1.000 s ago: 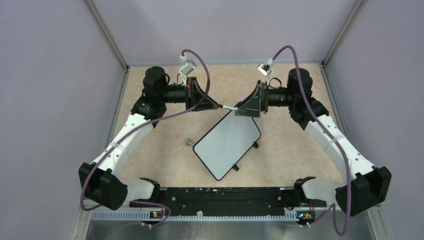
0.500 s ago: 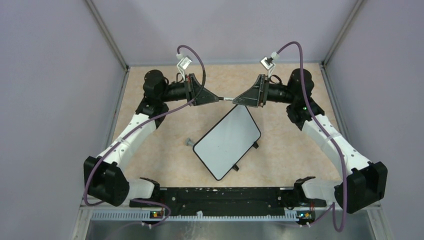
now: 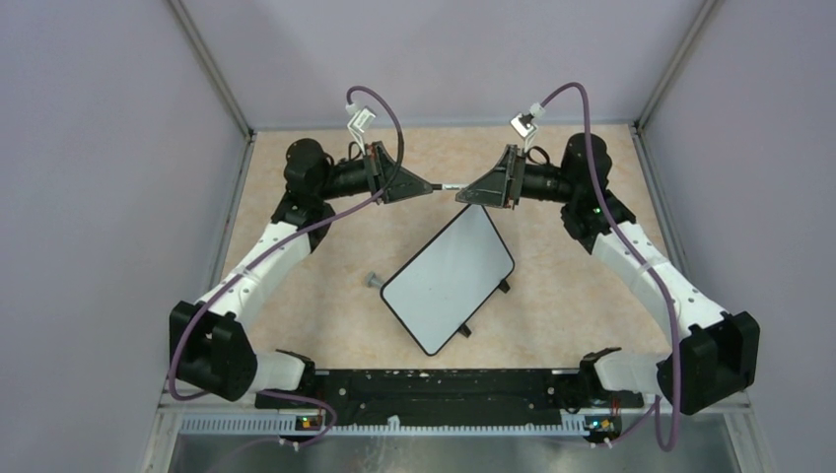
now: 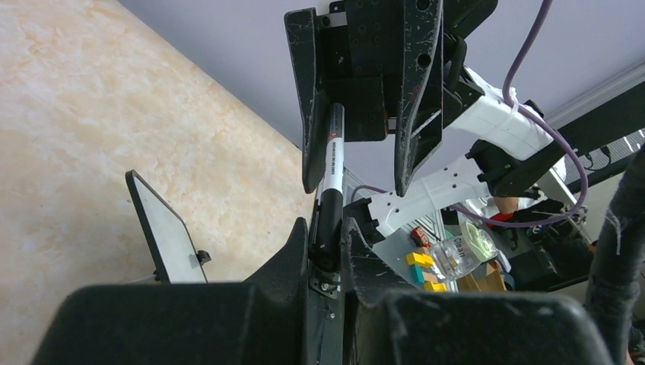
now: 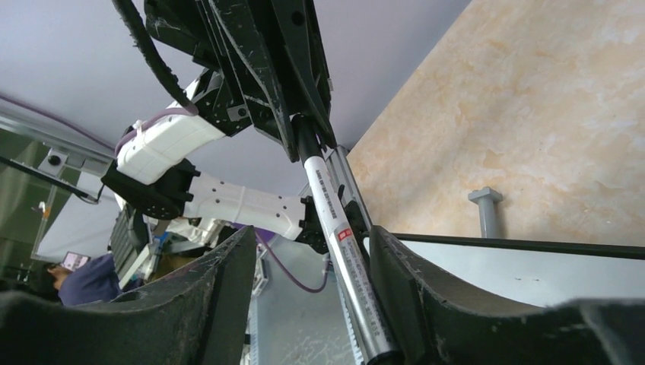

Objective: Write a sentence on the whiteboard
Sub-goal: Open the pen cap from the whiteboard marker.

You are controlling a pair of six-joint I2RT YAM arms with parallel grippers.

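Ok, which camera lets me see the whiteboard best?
The top external view. It shows the whole whiteboard from above, with its blank face. The left wrist view catches only a thin slanted part of it, and the right wrist view only a strip below its black rim.

A beige marbled table [image 3: 315, 296] is seen. At the centre of the frame the whiteboard [image 3: 449, 278] is set on it diagonally, on small black feet. Just left, a small grey peg [image 3: 373, 280] lies on its side.
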